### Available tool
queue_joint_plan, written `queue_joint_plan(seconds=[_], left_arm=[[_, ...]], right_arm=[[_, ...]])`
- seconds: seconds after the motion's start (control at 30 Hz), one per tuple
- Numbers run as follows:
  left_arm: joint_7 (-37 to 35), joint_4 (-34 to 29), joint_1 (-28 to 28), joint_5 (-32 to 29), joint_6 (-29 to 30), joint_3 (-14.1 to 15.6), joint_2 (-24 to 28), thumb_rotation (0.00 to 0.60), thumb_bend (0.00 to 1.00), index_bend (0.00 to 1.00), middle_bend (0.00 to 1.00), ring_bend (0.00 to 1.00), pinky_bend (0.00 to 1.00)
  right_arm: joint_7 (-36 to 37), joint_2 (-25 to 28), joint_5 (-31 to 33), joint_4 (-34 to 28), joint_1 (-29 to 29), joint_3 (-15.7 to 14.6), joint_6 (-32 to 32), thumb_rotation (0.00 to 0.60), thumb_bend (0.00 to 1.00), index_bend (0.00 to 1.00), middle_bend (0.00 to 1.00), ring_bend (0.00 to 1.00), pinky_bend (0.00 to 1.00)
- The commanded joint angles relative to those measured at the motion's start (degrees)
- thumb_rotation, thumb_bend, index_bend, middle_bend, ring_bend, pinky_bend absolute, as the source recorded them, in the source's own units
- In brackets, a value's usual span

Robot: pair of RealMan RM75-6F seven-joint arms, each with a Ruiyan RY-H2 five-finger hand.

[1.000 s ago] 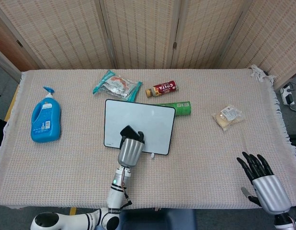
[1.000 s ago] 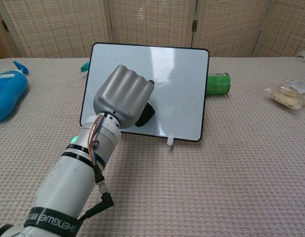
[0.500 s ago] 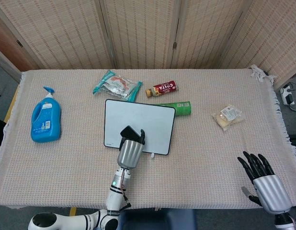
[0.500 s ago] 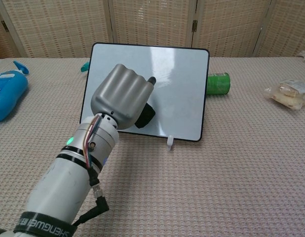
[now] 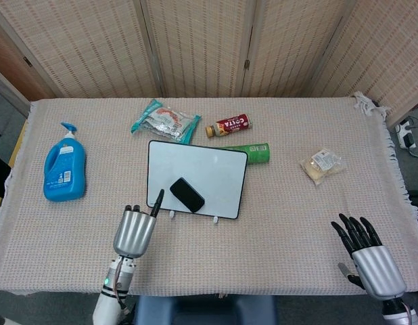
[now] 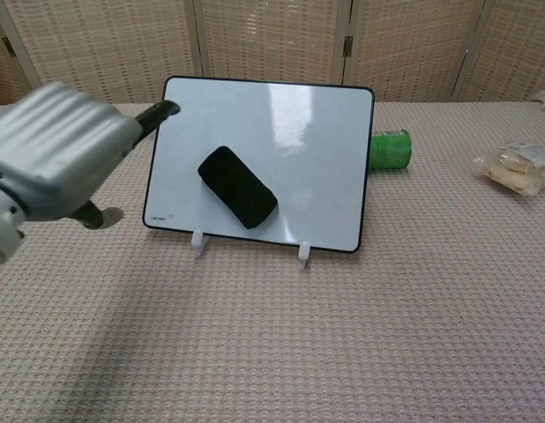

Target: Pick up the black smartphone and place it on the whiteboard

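The phone [image 5: 187, 194] is seen lying flat on the whiteboard [image 5: 216, 169], set at a slant in the near-left part of the white face, with no hand touching it. In the chest view the phone [image 6: 237, 186] rests well inside the board's dark border [image 6: 368, 167], above the two small white feet at the near edge. The left hand [image 5: 135, 231] is held off the near-left corner of the board, over the cloth [image 5: 276, 230]; nothing is held in it, and most of its fingers are curled with only one extended, one dark fingertip pointing toward the board. In the chest view the same hand [image 6: 56, 150] is blurred, so finer detail of the fingers cannot be made out. The right hand [image 5: 370, 261] is kept at the near-right edge of the table, fingers spread and holding nothing, well apart from everything. The placing is judged done: the phone is on the board and released. Only the clearing of the left arm appears to be left.
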Motion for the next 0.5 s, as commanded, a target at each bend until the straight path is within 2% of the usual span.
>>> queue_joint_plan(seconds=[0.03, 0.07, 0.13, 0.23, 0.3, 0.37, 0.5], left_arm=[[-15.36, -9.71, 9.18, 5.05, 5.93, 10.66, 14.45, 0.6, 0.2, 0.04, 0.44, 0.31, 0.34], [-19.95, -10.43, 10.52, 5.59, 6.54, 12.26, 17.66, 0.6, 0.2, 0.03, 0.34, 0.22, 0.25], [-27.92, -9.02, 12.65, 7.09, 8.4, 13.68, 21.31, 0.6, 0.2, 0.01, 0.2, 0.11, 0.14], [-41.15, -4.19, 17.06, 7.59, 11.81, 15.18, 24.67, 0.6, 0.2, 0.0, 0.07, 0.01, 0.03], [-48.41, -0.76, 19.72, 7.1, 13.21, 15.43, 25.56, 0.6, 0.2, 0.0, 0.03, 0.0, 0.0], [-52.02, 2.62, 22.03, 5.73, 13.94, 15.04, 25.49, 0.6, 0.2, 0.0, 0.01, 0.0, 0.0], [-53.37, 3.54, 23.61, 6.16, 14.46, 13.34, 25.77, 0.6, 0.2, 0.0, 0.0, 0.0, 0.0]], right_arm=[[-0.53, -0.14, 0.52, -0.17, 0.58, 0.15, -1.15, 0.6, 0.29, 0.0, 0.0, 0.0, 0.0], [-0.63, -0.16, 0.62, -0.24, 0.76, 0.19, -1.46, 0.6, 0.29, 0.0, 0.0, 0.0, 0.0], [-0.74, -0.19, 0.81, -0.27, 0.96, 0.28, -1.81, 0.6, 0.29, 0.0, 0.0, 0.0, 0.0], [-0.59, -0.22, 1.32, -0.32, 1.41, 0.58, -2.4, 0.6, 0.29, 0.0, 0.0, 0.0, 0.0], [-0.4, -0.22, 1.9, -0.35, 1.89, 0.86, -3.16, 0.6, 0.29, 0.0, 0.0, 0.0, 0.0], [-0.29, -0.22, 2.51, -0.39, 2.47, 1.11, -4.12, 0.6, 0.29, 0.0, 0.0, 0.0, 0.0], [-0.06, -0.07, 2.67, -0.5, 3.29, 1.06, -5.42, 0.6, 0.29, 0.0, 0.0, 0.0, 0.0]])
